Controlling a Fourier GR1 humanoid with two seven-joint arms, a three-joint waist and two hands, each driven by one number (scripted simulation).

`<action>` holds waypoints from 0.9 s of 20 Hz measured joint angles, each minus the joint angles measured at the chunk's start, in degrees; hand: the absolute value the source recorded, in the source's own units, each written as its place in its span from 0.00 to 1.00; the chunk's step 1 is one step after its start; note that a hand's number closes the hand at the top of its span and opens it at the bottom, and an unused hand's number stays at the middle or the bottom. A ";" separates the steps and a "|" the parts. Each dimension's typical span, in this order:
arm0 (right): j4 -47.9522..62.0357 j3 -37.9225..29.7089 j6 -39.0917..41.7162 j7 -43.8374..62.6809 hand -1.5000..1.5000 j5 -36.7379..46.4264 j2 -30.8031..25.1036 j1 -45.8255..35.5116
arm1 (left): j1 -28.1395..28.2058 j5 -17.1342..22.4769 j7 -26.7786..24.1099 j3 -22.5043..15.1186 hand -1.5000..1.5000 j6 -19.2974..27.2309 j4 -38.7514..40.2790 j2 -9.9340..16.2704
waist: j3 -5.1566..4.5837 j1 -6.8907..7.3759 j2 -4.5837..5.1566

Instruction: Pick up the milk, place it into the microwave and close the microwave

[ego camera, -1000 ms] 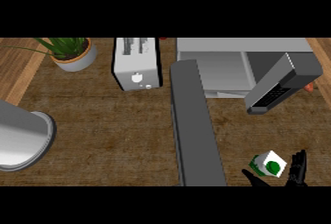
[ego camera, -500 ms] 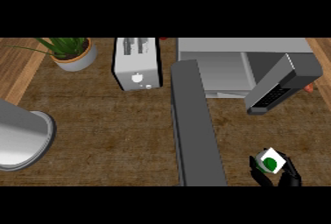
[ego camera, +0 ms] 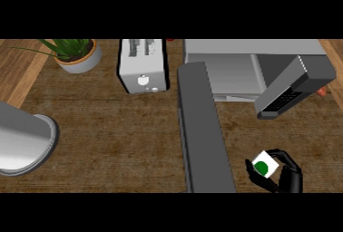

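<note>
The milk (ego camera: 264, 166) is a small white carton with a green spot, low at the right of the head view. My right hand (ego camera: 289, 177) is curled round it from the right and from below. The microwave (ego camera: 227, 74) stands at the back right, and its grey door is swung wide open toward me, left of the milk. The long grey door (ego camera: 204, 131) stretches up the middle to the microwave's left front corner.
A white toaster (ego camera: 142, 68) stands left of the microwave. A potted plant (ego camera: 77, 55) is at the back left. A large grey round vessel (ego camera: 23, 145) takes up the left edge. Brown counter lies between it and the microwave door.
My right hand's fingers have closed round the milk. Hand and carton have shifted a little to the left.
</note>
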 measured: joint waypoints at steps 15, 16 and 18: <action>1.58 10.12 21.84 4.80 1.00 4.33 -5.75 -15.35 | -0.13 1.69 -0.39 1.97 0.00 -1.65 1.41 0.11 | 0.04 -0.04 0.04; 0.69 10.29 21.73 5.84 1.00 4.56 -5.66 -15.88 | -0.35 2.23 -0.29 2.52 0.00 -1.88 1.63 0.15 | 0.03 -0.12 0.03; -1.44 10.45 21.08 8.52 1.00 4.79 -5.30 -16.56 | -0.27 3.36 1.09 3.71 0.00 -1.73 0.68 0.41 | 0.02 -0.24 -0.01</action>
